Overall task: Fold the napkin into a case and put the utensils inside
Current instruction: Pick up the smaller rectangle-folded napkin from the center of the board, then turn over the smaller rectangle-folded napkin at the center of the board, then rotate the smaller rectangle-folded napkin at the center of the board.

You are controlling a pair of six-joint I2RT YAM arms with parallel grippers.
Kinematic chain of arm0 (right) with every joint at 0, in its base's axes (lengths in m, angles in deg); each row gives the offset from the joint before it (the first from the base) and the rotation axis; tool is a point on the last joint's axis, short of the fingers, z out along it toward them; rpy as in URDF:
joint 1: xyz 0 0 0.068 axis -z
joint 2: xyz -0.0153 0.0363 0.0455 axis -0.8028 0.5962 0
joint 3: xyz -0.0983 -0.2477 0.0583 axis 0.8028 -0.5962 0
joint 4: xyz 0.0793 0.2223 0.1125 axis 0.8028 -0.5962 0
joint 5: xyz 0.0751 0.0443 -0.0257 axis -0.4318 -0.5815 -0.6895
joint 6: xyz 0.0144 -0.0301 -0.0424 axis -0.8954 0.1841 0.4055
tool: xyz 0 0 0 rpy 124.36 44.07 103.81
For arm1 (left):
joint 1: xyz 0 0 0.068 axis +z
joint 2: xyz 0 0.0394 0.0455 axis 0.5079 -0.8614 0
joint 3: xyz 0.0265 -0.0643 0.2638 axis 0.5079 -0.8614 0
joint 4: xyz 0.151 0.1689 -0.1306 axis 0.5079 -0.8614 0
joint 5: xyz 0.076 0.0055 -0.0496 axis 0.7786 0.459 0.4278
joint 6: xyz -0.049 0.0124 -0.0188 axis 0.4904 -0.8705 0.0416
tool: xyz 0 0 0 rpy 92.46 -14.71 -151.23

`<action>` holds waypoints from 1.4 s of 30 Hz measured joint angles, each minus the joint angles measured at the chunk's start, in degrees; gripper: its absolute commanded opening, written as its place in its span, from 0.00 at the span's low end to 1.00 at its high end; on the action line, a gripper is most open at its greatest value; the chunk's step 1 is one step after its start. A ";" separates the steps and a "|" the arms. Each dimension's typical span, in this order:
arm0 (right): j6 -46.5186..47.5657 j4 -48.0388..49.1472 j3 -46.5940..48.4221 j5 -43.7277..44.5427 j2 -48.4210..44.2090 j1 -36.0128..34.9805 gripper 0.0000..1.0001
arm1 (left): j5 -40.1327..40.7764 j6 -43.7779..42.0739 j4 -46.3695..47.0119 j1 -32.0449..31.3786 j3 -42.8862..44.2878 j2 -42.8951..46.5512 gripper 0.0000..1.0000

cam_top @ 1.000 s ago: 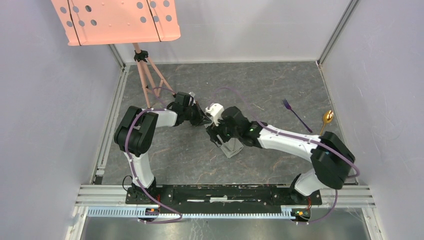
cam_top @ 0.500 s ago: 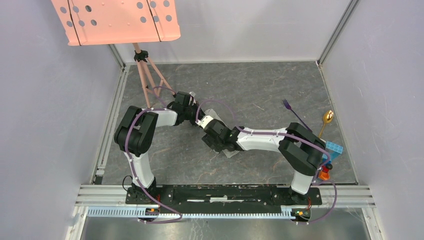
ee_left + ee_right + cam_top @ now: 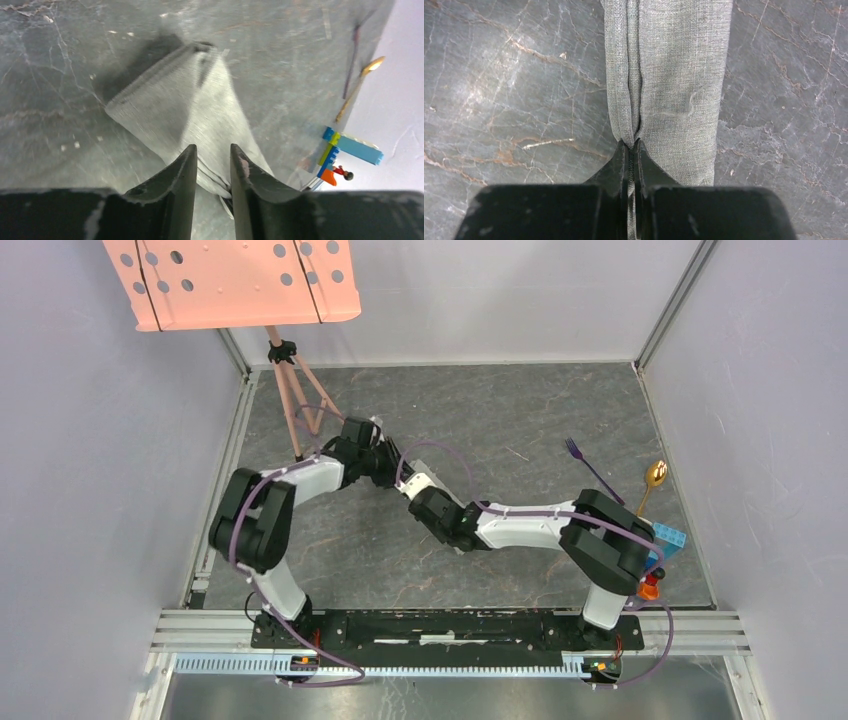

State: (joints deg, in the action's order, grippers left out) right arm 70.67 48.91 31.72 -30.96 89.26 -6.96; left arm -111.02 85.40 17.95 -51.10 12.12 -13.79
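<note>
In your left wrist view, the napkin [image 3: 200, 100] is a grey woven strip, folded narrow. It runs from upper centre down towards the left hand [image 3: 212, 162], whose black fingers stand partly open and empty above the cloth. The fingers hide its near end. At the right edge the purple fork [image 3: 351, 65] and the gold-bowled spoon [image 3: 361, 80] are thin and blurred, with the toy blocks [image 3: 345, 150] below them.

In your right wrist view, the right hand [image 3: 630, 150] is pinched tight on a raised lengthwise crease of the cloth. The strip lies on the marbled grey counter [image 3: 499, 100] and is cut off at the top edge.

From above, both hands meet at centre and cover nearly all the napkin, so you cannot make out its shape. Fork and spoon lie well apart from it at the right. The pink perforated panel [image 3: 230, 280] sits upper left, cropped by the frame.
</note>
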 measured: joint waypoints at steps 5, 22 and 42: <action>0.24 0.22 -2.25 -3.04 -4.33 0.13 0.00 | 1.97 -0.96 -6.38 0.39 0.00 14.78 0.48; -29.42 32.26 -19.56 -53.92 -11.85 1.97 0.00 | 13.18 -8.17 -33.53 2.58 0.02 52.74 0.52; -7.48 10.32 -7.74 -53.31 -8.04 26.12 0.68 | 0.83 -9.81 -26.88 2.49 -10.58 39.91 0.50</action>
State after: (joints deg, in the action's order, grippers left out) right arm 63.19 59.23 23.98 -84.27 81.22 19.16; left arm -110.19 75.59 -8.93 -48.61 1.54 26.13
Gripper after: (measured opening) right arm 0.680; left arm 0.524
